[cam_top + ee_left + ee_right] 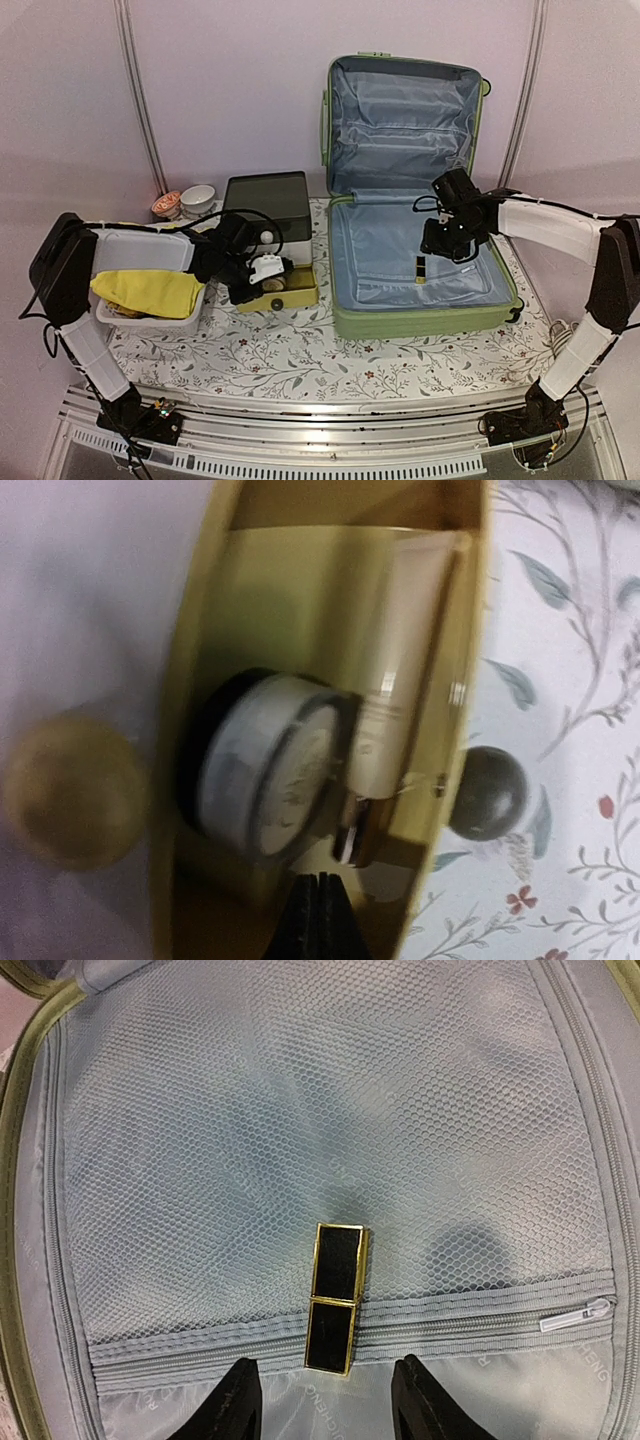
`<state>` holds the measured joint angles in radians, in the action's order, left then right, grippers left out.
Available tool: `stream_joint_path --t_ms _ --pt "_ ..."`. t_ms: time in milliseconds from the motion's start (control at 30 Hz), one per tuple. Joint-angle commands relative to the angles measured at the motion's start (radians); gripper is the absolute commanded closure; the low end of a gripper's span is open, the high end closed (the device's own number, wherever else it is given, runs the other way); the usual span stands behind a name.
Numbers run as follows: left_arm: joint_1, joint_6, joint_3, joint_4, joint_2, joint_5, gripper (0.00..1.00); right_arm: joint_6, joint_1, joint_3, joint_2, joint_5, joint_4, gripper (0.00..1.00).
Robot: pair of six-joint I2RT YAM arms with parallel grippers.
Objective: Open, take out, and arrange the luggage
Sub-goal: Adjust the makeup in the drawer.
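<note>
- The big light-green hard-shell suitcase (430, 322) lies open on the flowery surface (300, 360). Its lid stands up against the back wall.
- The inside of the suitcase is pale blue cloth, with a grey net pocket (330, 1120) and a zip (470, 1320) under it.
- A small black and gold box-shaped case (335, 1298) lies inside the suitcase, across the zip line of the net pocket.
- The right gripper (325, 1385) is over the inside of the suitcase. Its fingers are apart, up above the small case. It grips nothing.
- Left of the suitcase, just beside it, stands a white and yellow drawer box with a dark lid (268, 195). Its yellow drawer (290, 292) is pulled out.
- The left gripper (318, 920) is left of the suitcase, over the open drawer. Its fingers are pressed together with nothing between them.
- In the drawer lie a round jar with a clear lid and black base (270, 770) and a white tube (400, 660).
- A dark round knob (487, 795) sits on the drawer front.
- Further left of the suitcase sits a white plastic basket (150, 250) holding something soft and yellow (145, 290).
- Two small cups (190, 200) stand behind the basket, well apart from the suitcase.
</note>
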<state>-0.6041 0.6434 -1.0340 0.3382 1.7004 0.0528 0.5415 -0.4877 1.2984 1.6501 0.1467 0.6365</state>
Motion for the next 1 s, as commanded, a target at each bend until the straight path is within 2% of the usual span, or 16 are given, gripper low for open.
stream_joint_path --t_ms 0,533,733,967 --pt "0.01 0.176 -0.064 0.242 0.048 -0.212 1.0 -0.005 0.006 0.002 -0.049 0.005 0.009 0.54" --pt "0.012 0.27 -0.108 0.469 0.058 -0.365 1.0 -0.001 0.006 0.006 -0.039 0.003 0.006 0.54" --pt "-0.035 0.24 -0.077 0.491 0.042 -0.315 1.0 0.001 0.006 0.003 -0.037 0.001 0.005 0.54" --pt "-0.071 0.204 -0.047 0.466 -0.047 -0.292 1.0 0.005 0.006 0.007 -0.035 -0.007 0.001 0.54"
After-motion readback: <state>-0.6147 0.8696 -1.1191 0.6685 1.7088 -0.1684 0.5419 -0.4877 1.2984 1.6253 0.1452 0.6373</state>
